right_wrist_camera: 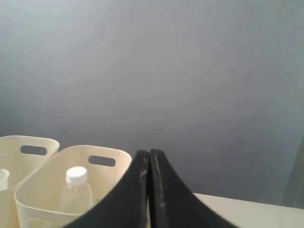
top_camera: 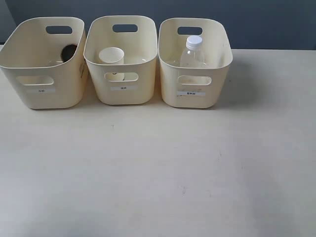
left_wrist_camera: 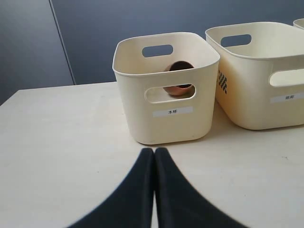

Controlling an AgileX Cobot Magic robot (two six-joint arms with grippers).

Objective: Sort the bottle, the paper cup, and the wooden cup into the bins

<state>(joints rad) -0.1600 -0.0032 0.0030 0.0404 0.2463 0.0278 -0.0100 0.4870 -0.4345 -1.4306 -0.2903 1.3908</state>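
- Along the far edge of the table [top_camera: 158, 173]: three bins in a row, each with one item inside.
- Left bin [top_camera: 43, 61]: wooden cup [top_camera: 68, 52] inside, against the right-hand wall, seen only as a dark shape in the exterior view.
- Middle bin [top_camera: 121, 59]: paper cup [top_camera: 111, 56] upright inside, mouth up.
- Right bin [top_camera: 194, 61]: bottle [top_camera: 192, 52] upright inside, white cap just below rim height.
- Judged from this layout: sorting looks complete, one item per bin, nothing left on the open tabletop, no further pick apparently needed.
- Left gripper [left_wrist_camera: 154, 151]: fingers pressed together, nothing between them, raised well above the table and well short of the left bin.
- Right gripper [right_wrist_camera: 149, 153]: fingers likewise closed and empty, raised and aimed mostly at the grey wall, near the right bin.
- Neither arm visible in the exterior view.
- Shown only by the left wrist view: the wooden cup's brown body lying on its side, mouth toward the camera, visible over the rim and through the front handle cut-out; also the bin's front label at a readable size.
- Shown only by the right wrist view: the bottle's clear body from the far-right side, plus a sliver of the paper cup in the neighbouring bin.
- Shown only by the exterior view: all three bins and all three items at once.
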